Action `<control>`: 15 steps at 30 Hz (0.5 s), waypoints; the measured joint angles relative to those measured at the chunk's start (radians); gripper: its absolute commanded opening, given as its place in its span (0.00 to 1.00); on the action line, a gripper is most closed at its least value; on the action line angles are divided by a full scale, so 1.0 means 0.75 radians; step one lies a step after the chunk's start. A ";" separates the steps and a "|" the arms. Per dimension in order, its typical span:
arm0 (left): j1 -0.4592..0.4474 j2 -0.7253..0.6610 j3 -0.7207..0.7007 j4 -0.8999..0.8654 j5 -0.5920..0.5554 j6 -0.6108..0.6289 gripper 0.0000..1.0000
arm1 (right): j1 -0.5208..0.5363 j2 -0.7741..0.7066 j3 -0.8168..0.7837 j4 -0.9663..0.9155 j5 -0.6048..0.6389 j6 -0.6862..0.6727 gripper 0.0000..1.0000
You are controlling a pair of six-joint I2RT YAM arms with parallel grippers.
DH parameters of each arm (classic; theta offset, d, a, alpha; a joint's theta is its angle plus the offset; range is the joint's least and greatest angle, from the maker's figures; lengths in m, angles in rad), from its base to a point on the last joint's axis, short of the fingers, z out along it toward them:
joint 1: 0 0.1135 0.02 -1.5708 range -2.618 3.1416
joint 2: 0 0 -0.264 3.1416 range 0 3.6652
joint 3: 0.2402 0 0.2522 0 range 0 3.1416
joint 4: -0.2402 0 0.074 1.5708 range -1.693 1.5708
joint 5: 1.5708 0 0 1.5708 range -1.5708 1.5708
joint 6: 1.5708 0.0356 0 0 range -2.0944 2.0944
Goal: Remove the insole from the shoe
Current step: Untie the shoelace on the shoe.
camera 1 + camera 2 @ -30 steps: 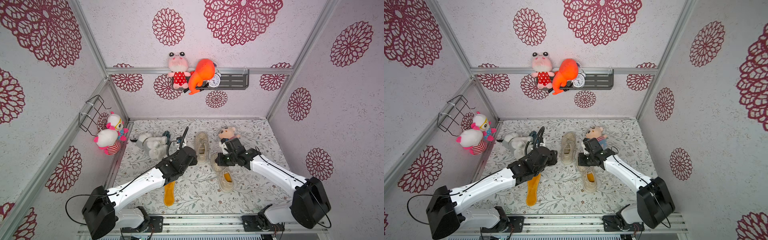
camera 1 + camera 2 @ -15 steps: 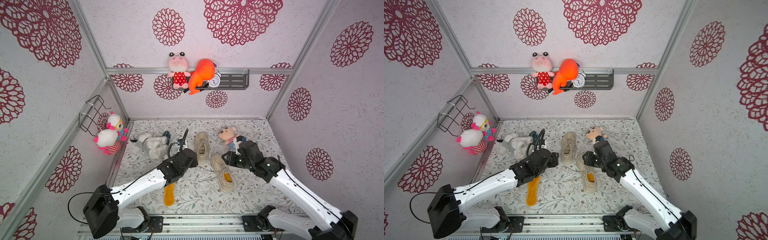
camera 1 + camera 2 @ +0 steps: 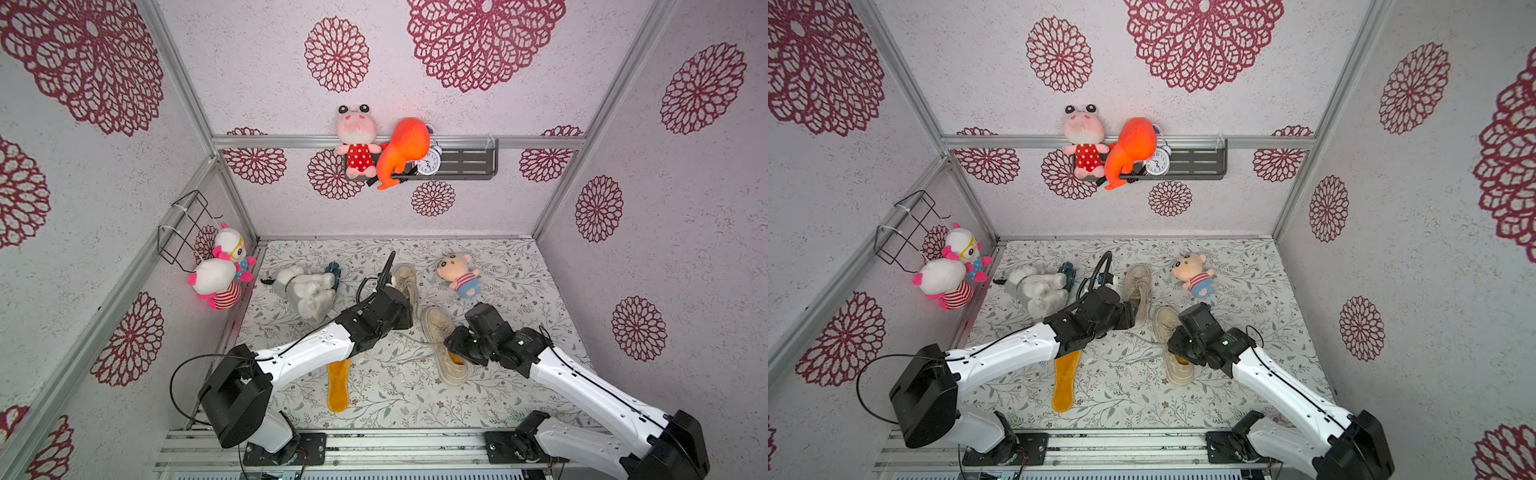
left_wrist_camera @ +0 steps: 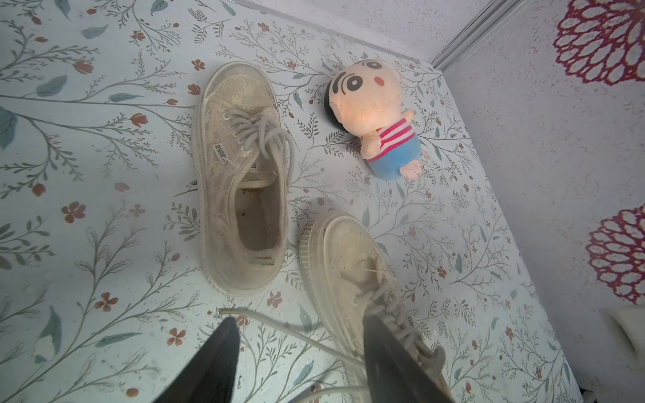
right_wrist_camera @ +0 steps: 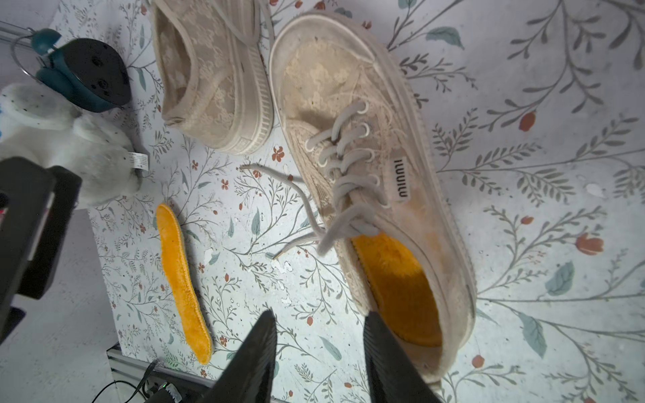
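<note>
Two orange insoles we record: seated insole (image 5: pixel 398 279) inside shoe (image 5: pixel 366 139); loose insole (image 5: pixel 181 279) on table (image 5: pixel 523 314); right gripper (image 5: pixel 319 314), left gripper (image 4: pixel 298 317) both jaws apart, empty.

Two shoes on the desk (image 3: pixel 519 291): far shoe (image 3: pixel 405 282), near shoe (image 3: pixel 442 345). Two orange insoles: loose insole (image 3: pixel 338 386) on the desk, second insole (image 5: pixel 398 286) inside the near shoe. Six plush toys: pink pig (image 3: pixel 356 141) and orange plush (image 3: pixel 401 149) on the one shelf (image 3: pixel 469 164); goggle plush (image 3: pixel 230 249) and striped plush (image 3: pixel 214 282) at the one wire basket (image 3: pixel 183 228); grey plush (image 3: pixel 305 291) and boy doll (image 3: pixel 459 274) on the desk. One alarm clock (image 3: pixel 428 162). One teal-and-black object (image 3: pixel 333 269). Two robot arms: left arm (image 3: pixel 316 349), right arm (image 3: pixel 582 382).
</note>
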 measured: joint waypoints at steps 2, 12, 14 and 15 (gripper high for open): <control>0.001 -0.004 -0.005 0.000 -0.001 -0.009 0.60 | 0.001 -0.001 -0.032 0.053 0.006 0.055 0.48; 0.003 0.054 0.049 -0.001 0.042 -0.015 0.60 | 0.000 -0.003 -0.272 0.429 0.031 0.350 0.58; 0.004 0.081 0.071 -0.001 0.056 -0.015 0.60 | -0.004 -0.003 -0.295 0.510 0.044 0.385 0.59; 0.004 0.090 0.077 -0.001 0.062 -0.015 0.61 | -0.008 -0.004 -0.308 0.551 0.049 0.399 0.59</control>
